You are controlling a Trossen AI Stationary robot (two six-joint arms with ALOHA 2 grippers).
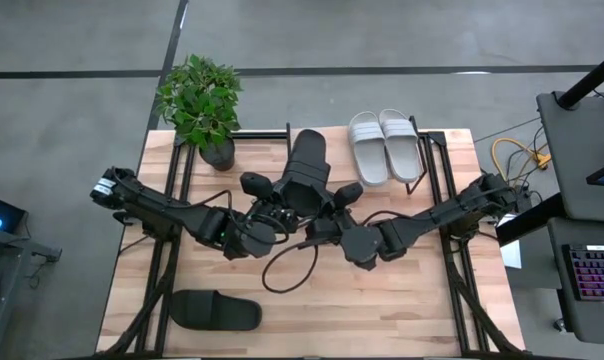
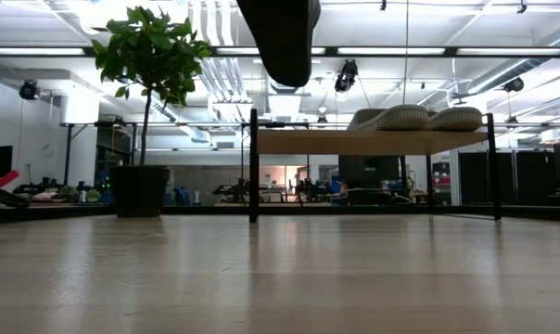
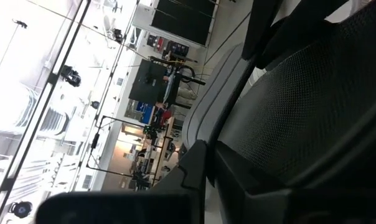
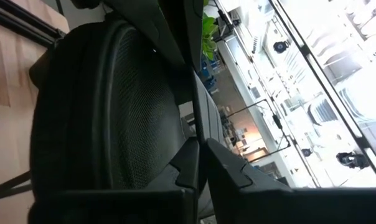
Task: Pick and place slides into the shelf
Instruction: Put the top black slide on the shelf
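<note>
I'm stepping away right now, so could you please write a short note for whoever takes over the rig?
Left tool: shut on the raised black slide. Right tool: shut on the same slide, from the other side.
The raised black slide is held in the air by both arms, over the shelf's left part.
Done: both grey-white slides sit side by side on the shelf's right part.
Left: set down the raised black slide beside them, then fetch the other black slide, lying on the table near its front-left corner.

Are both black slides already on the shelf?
No, one black slide lies on the table near its front edge, far from the shelf, and the other black slide is held up by both arms.
</note>
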